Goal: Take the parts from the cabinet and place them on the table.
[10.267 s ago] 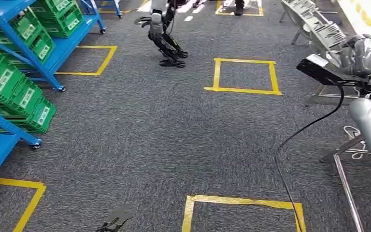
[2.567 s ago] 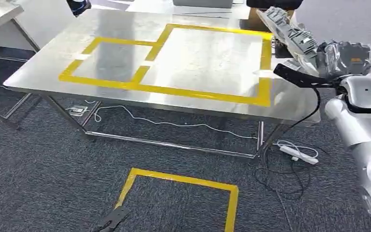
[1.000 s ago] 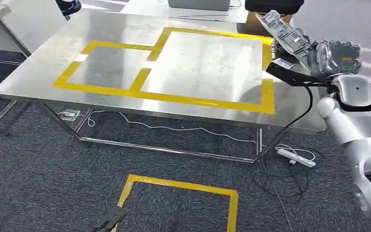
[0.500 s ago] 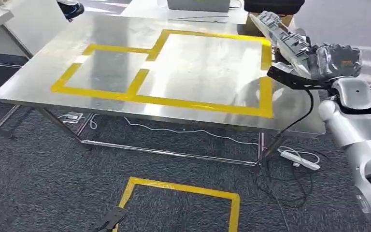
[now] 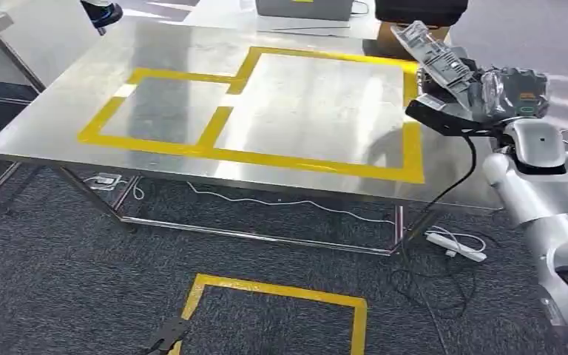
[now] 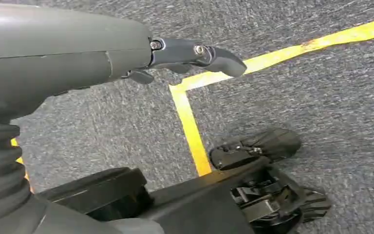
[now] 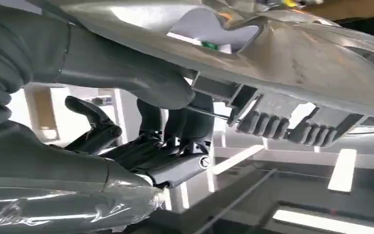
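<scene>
The right hand is raised at the right edge of the steel table and holds a long grey moulded part, which sticks out from the hand over the table's far right corner. In the right wrist view the thick thumb presses on one face of the part and the dark fingers curl under the other; the ribbed underside of the part shows beside them. A small green mark sits on the back of the hand, too blurred to read. The hand's cover looks wrapped in clear film, though the picture is not sharp there.

On the table top, yellow tape marks two adjoining rectangles, a smaller one to the left and a larger one to the right. A white power strip and cables lie on the carpet under the table.

The left hand hangs low over the grey carpet, holding nothing, its fingers loosely apart, above a corner of yellow floor tape.
</scene>
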Robot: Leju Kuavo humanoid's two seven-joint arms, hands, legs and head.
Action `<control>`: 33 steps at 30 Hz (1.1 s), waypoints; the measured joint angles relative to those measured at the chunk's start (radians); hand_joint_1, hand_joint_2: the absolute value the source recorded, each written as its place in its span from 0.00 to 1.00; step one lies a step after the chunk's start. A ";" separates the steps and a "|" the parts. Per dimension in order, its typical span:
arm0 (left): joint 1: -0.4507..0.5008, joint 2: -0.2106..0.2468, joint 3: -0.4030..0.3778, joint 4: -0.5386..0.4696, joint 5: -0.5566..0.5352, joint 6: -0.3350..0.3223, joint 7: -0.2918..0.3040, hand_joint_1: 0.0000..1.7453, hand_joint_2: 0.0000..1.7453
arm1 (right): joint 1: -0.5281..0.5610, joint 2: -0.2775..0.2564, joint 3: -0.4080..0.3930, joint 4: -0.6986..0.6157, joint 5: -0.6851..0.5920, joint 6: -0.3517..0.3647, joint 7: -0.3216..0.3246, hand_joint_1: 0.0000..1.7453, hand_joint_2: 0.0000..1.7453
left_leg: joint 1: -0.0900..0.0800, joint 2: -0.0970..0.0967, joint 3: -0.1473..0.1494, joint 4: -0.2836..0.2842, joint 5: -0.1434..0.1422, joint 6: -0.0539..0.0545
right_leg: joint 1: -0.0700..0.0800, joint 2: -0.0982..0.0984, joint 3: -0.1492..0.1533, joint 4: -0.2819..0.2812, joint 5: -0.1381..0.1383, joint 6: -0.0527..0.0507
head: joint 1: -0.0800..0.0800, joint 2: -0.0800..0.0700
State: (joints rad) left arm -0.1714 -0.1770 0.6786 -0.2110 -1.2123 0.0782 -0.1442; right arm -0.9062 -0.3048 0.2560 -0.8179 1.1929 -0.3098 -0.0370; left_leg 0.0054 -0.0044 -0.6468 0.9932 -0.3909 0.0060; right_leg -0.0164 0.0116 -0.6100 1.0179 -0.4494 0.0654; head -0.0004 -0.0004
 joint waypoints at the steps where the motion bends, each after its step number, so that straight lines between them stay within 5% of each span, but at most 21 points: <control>1: 0.000 0.000 0.000 0.000 0.002 -0.002 -0.004 0.00 1.00 | 0.000 0.000 0.000 0.000 0.000 0.000 0.000 1.00 1.00 | -0.002 -0.006 0.000 0.001 0.002 -0.006 | 0.003 -0.002 0.014 -0.007 0.017 -0.016 | 0.005 0.000; 2: 0.000 -0.002 0.001 0.000 0.003 -0.004 -0.007 0.00 1.00 | -0.001 0.000 0.000 0.000 0.000 0.000 -0.001 1.00 1.00 | -0.004 -0.008 -0.001 0.001 0.002 -0.007 | 0.004 -0.003 0.017 -0.008 0.011 -0.024 | 0.005 0.000; 4: 0.002 -0.002 0.001 0.000 0.003 -0.004 -0.009 0.00 1.00 | -0.002 0.000 0.000 0.000 0.008 -0.001 -0.001 1.00 1.00 | -0.005 -0.012 -0.002 0.002 0.001 -0.006 | 0.004 -0.007 0.020 -0.019 0.012 -0.024 | 0.011 0.000; 10: 0.003 0.000 0.003 0.000 -0.003 -0.007 -0.009 0.00 1.00 | -0.001 0.002 0.012 0.001 0.040 -0.013 -0.002 1.00 1.00 | -0.008 -0.014 -0.006 0.003 0.003 0.001 | 0.001 -0.012 0.021 -0.028 0.018 -0.004 | 0.010 0.000; 18: 0.002 0.001 0.002 0.000 -0.013 -0.015 -0.009 0.00 1.00 | -0.013 0.018 0.027 0.013 0.052 -0.022 -0.030 1.00 1.00 | -0.007 -0.014 -0.005 0.000 0.008 -0.001 | 0.003 -0.010 0.019 -0.026 0.021 -0.001 | 0.010 0.000; 33: -0.008 -0.006 0.002 0.000 -0.027 -0.023 -0.005 0.00 1.00 | -0.014 0.188 0.123 0.080 0.098 -0.032 -0.075 1.00 1.00 | -0.005 -0.012 -0.003 0.000 0.011 -0.005 | 0.004 -0.008 0.016 -0.020 0.020 -0.003 | 0.009 0.000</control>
State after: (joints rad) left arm -0.1794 -0.1835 0.6806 -0.2110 -1.2398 0.0549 -0.1495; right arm -0.9198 -0.1172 0.3787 -0.7382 1.2905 -0.3414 -0.1122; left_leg 0.0006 -0.0161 -0.6502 0.9927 -0.3800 0.0012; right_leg -0.0122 0.0039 -0.5940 0.9975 -0.4292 0.0622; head 0.0088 -0.0004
